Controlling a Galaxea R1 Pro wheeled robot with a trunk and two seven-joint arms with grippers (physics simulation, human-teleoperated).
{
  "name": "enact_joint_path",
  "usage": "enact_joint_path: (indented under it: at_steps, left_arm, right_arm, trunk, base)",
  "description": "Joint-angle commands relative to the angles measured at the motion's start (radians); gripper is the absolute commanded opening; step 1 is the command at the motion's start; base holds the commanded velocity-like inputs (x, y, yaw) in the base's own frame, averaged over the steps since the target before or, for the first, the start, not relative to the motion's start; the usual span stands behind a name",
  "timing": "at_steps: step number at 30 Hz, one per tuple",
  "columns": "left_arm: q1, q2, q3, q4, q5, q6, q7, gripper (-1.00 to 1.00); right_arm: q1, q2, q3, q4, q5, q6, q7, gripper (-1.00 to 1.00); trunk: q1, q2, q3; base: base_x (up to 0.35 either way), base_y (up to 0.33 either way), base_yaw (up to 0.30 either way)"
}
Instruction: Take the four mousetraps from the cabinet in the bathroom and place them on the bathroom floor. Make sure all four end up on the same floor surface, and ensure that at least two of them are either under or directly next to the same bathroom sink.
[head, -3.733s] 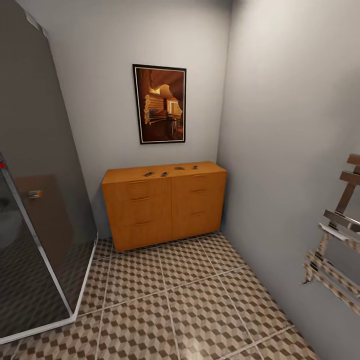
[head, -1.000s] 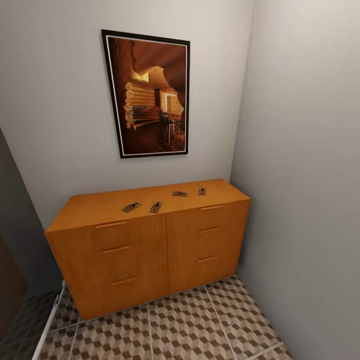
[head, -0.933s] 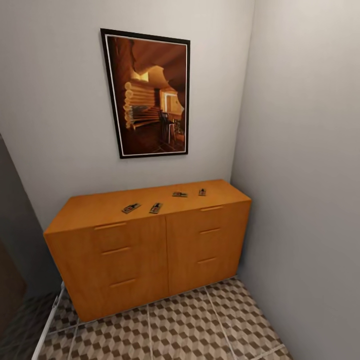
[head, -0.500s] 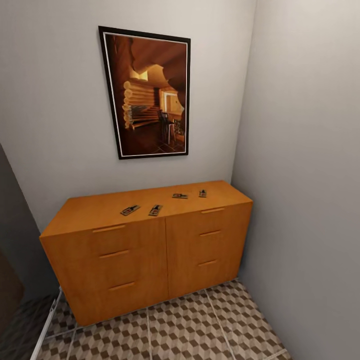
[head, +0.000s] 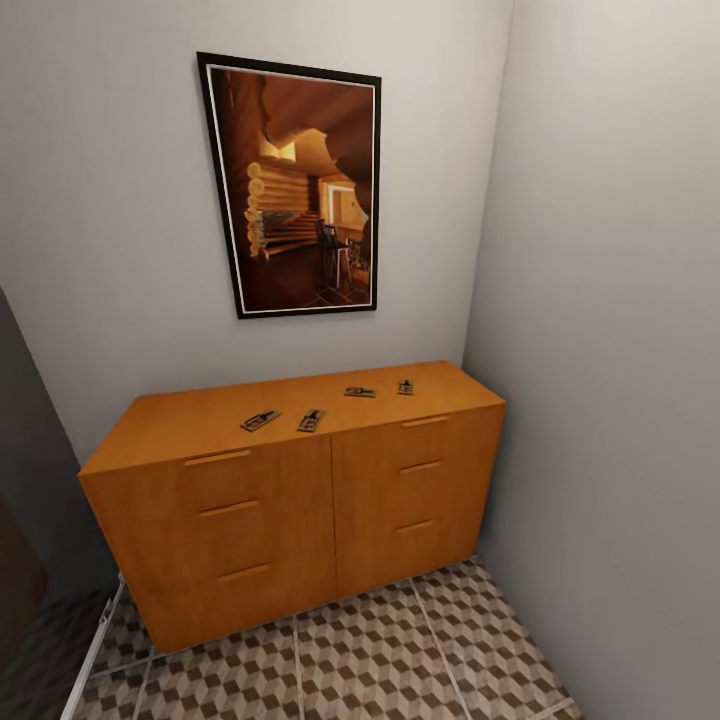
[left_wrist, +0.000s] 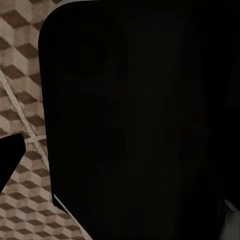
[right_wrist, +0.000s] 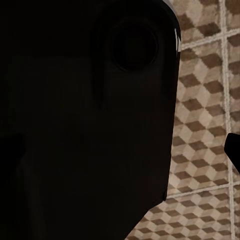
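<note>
The orange-brown cabinet (head: 300, 500) stands against the back wall in the room's corner, all its drawers closed. Four small dark mousetraps lie on its top: one (head: 260, 420) left of centre, a second (head: 311, 420) just beside it, a third (head: 360, 391) further back, and a fourth (head: 405, 386) near the right end. Cube-pattern floor tiles (head: 370, 660) run up to the cabinet's foot. In the left wrist view one dark fingertip (left_wrist: 10, 160) pokes in over the tiles. Another dark fingertip (right_wrist: 234, 152) shows at the edge of the right wrist view.
A framed picture (head: 295, 185) hangs above the cabinet. The grey side wall (head: 600, 350) closes in on the right. A dark shower screen (head: 30, 480) with a white floor rail (head: 90, 660) borders the left. My black body (left_wrist: 135, 120) blocks both wrist cameras.
The head camera has come much closer to the cabinet over the last seconds. In the last half second the view holds still. The mousetraps lie where they were.
</note>
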Motion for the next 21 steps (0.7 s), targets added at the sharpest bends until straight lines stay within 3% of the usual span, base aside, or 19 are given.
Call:
enact_joint_path:
  at_steps: [1, 21]
  left_arm:
    - [0.0, 0.0, 0.001, 0.0, 0.002, -0.002, 0.001, 1.0]
    - [0.0, -0.002, 0.001, 0.0, 0.001, -0.002, 0.001, 1.0]
  right_arm:
    - [0.0, 0.0, 0.0, 0.0, 0.0, -0.002, 0.0, 1.0]
    - [0.0, -0.001, 0.001, 0.0, 0.003, -0.004, 0.0, 1.0]
  trunk:
    - [0.0, 0.0, -0.001]
    - [0.0, 0.0, -0.001]
  base:
    - [0.0, 0.0, 0.0]
    - [0.0, 0.0, 0.0]
